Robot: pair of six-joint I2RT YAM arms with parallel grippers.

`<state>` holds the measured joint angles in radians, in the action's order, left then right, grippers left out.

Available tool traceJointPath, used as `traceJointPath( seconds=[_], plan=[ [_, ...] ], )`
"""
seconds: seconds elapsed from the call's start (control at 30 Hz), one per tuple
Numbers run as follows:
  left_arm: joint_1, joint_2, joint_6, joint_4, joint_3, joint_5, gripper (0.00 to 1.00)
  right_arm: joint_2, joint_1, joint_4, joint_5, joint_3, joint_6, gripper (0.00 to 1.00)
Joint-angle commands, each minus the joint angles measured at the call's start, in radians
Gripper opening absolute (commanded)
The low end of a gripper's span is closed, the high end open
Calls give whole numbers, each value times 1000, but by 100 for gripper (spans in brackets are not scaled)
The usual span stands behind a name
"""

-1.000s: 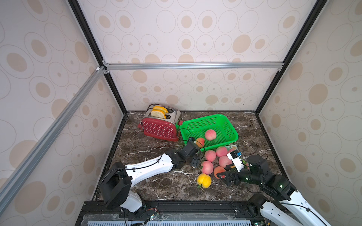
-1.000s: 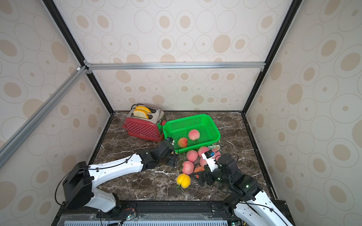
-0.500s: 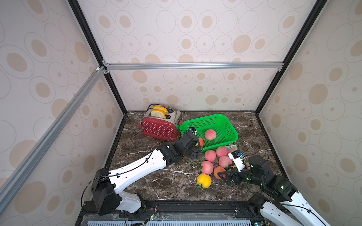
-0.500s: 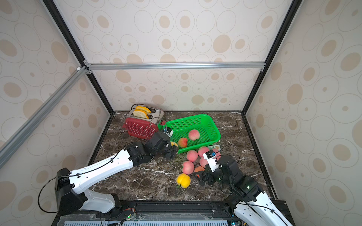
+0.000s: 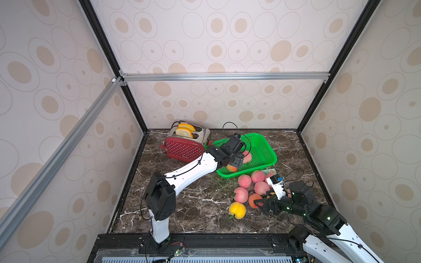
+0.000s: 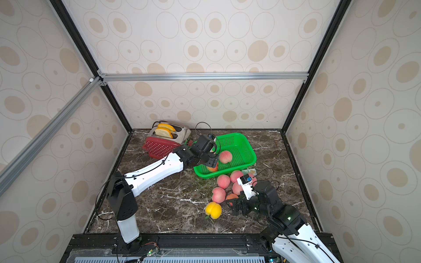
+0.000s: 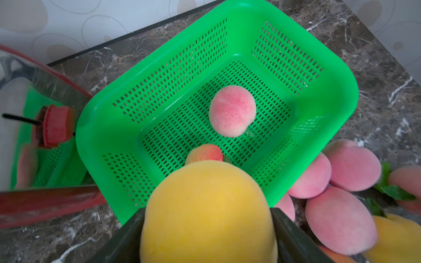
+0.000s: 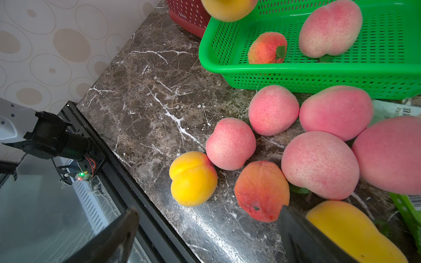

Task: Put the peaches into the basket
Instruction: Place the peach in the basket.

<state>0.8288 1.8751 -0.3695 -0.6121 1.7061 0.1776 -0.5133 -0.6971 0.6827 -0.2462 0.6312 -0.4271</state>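
My left gripper (image 7: 208, 236) is shut on a yellow peach (image 7: 208, 214), its fingers pressed to both sides, and it hangs over the left part of the green basket (image 7: 319, 41). In both top views the left gripper (image 5: 234, 159) (image 6: 210, 157) covers much of that part. Inside the basket (image 5: 266, 148) lie a pink peach (image 5: 247, 157) and an orange-red peach (image 5: 231, 168). Several pink peaches (image 5: 245, 181) lie in front of the basket, along with an orange-red peach (image 8: 262, 190) and a yellow peach (image 5: 237, 210). My right gripper (image 8: 211, 239) (image 5: 265, 205) is open and empty, one finger beside the orange-red peach.
A red dotted toaster (image 5: 184, 148) with two bread slices (image 5: 185, 131) stands left of the basket, close to my left arm. A pale packet (image 8: 396, 111) lies by the basket's front wall. Another yellow peach (image 8: 355, 234) sits beyond my right finger. The table's front edge (image 8: 145, 205) runs under the right gripper.
My left arm has lifted from the table in front of the basket and swung back over its left part, carrying the yellow peach. The right arm has hardly moved.
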Motion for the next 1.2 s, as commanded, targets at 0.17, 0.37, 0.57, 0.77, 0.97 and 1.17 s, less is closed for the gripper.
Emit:
traceJointPath(
  seconds=[0.17, 0.37, 0.57, 0.77, 0.97, 1.17],
  plan=[
    [-55, 160, 43, -49, 182, -39, 82, -10, -6, 5, 10, 16, -1, 100],
    [-97, 269, 52, -86, 311, -33, 83, -25, -7, -3, 9, 12, 5, 100],
    [-145, 346, 34, -70, 368, -37, 83, -24, -6, -5, 3, 8, 8, 100],
    [-165, 388, 22, -61, 380, -12, 83, -30, -7, -6, 0, 8, 9, 100],
    [-181, 451, 26, -73, 409, -14, 84, -29, -7, -16, -12, 3, 17, 100],
    [-185, 463, 27, -54, 389, -19, 85, -12, -7, -25, -14, -4, 19, 100]
  ],
)
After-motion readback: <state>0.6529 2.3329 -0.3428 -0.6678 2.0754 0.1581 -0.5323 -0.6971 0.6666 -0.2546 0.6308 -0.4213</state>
